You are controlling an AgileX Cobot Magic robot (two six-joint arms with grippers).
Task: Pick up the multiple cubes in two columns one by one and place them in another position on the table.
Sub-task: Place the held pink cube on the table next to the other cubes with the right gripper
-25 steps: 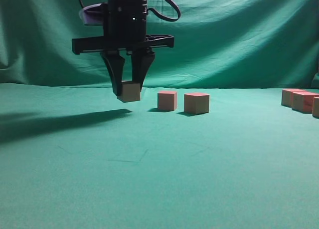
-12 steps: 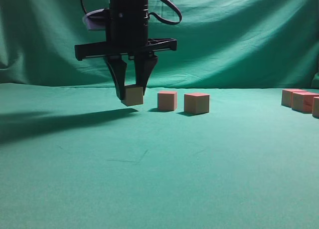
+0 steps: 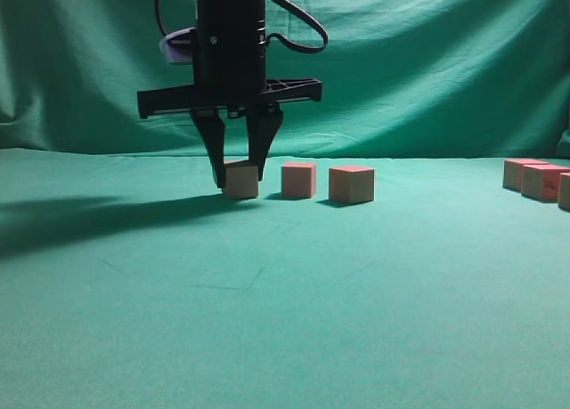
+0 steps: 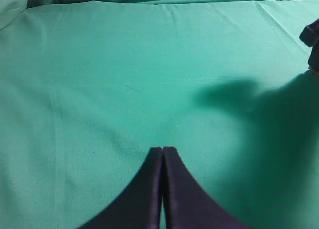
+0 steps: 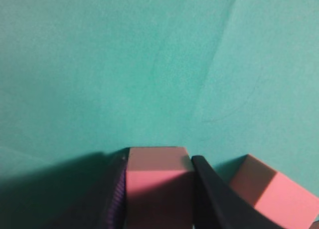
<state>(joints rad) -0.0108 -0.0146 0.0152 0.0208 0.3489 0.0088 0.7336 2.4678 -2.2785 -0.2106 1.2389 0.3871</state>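
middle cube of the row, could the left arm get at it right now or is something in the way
Probably not easily. The right gripper stands shut on a cube just left of the middle cube, blocking the approach from that side. The left gripper is shut over bare table, no cubes in its view.

Six cubes show in the exterior view: one (image 3: 240, 180) between the jaws of the single gripper (image 3: 239, 173) seen there, two (image 3: 298, 179) (image 3: 351, 184) standing beside it, and three (image 3: 519, 173) (image 3: 543, 182) (image 3: 565, 191) at the right edge (the last cut off by the frame).
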